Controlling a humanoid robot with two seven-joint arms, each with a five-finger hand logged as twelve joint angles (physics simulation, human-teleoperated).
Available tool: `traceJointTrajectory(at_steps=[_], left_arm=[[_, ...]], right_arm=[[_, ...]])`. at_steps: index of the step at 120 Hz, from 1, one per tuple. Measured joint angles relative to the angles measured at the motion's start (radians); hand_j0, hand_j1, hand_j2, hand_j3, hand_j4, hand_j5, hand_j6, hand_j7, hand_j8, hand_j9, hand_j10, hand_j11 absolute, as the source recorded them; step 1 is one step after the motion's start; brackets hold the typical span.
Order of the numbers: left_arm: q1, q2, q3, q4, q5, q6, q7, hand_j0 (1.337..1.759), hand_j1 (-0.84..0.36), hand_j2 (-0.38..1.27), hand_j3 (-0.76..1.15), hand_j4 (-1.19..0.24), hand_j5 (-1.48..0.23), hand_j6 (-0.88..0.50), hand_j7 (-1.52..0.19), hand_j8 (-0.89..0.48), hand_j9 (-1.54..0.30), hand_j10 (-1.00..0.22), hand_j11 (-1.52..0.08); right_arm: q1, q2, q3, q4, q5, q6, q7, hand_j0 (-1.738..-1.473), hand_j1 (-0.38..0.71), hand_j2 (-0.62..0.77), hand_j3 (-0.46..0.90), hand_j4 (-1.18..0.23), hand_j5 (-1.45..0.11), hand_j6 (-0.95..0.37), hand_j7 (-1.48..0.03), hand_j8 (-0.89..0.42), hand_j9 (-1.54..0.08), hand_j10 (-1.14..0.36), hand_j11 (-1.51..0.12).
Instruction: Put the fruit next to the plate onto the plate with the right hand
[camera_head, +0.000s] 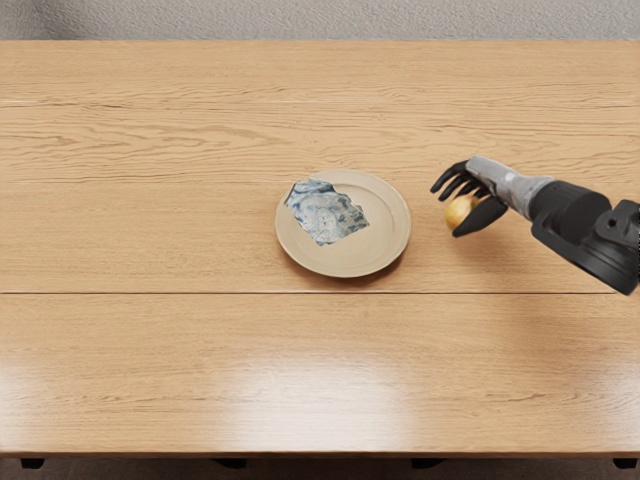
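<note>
Fruit (459, 211): small, round, yellow-orange; sits to the right of the plate (388, 248), near its rim but apart from it, not on it. Mostly covered by the hand, only a patch of its left side shows. Cannot tell whether it rests on the desk (200, 350) or is raised off it

Right hand (472, 196): comes in from the right edge on a dark forearm (585, 228) with a grey wrist section. Dark fingers (452, 180) curl over the far and left side of the fruit, thumb (483, 216) pressed in from the near side. Fruit is held between fingers and thumb, so the grip reads as closed around it. Palm faces toward the plate

Plate: round, tan, shallow, roughly mid-desk, lying flat. On its left half a blue-and-white mottled patch (325, 212) with an irregular outline; cannot tell what it is. Right half of the plate surface is bare

Desk: light wood, grain running left to right, one seam line across just below the plate, soft glare on the near part. Grey textured surface (300, 18) shows beyond the far edge; small dark feet (30, 463) just visible under the near edge
</note>
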Motion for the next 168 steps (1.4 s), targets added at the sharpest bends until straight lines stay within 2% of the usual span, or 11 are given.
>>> traceJointTrajectory(at_steps=[144, 168], left_arm=[[-0.001, 0.000, 0.000, 0.000, 0.000, 0.000, 0.000, 1.658, 0.34, 0.00, 0.00, -0.01, -0.01, -0.01, -0.01, -0.01, -0.01, -0.01, -0.01], [-0.001, 0.000, 0.000, 0.000, 0.000, 0.000, 0.000, 1.658, 0.34, 0.00, 0.00, -0.01, -0.01, -0.01, -0.01, -0.01, -0.01, -0.01, -0.01]], right_arm=[[0.107, 0.197, -0.011, 0.006, 0.084, -0.032, -0.080, -1.658, 0.20, 0.03, 0.00, -0.50, -0.65, -0.50, -0.65, -0.49, -0.65, -0.48, -0.65], [0.121, 0.242, -0.020, 0.006, 0.102, -0.074, -0.106, -1.658, 0.20, -0.01, 0.00, -0.48, -0.63, -0.49, -0.63, -0.48, -0.63, -0.46, -0.63]])
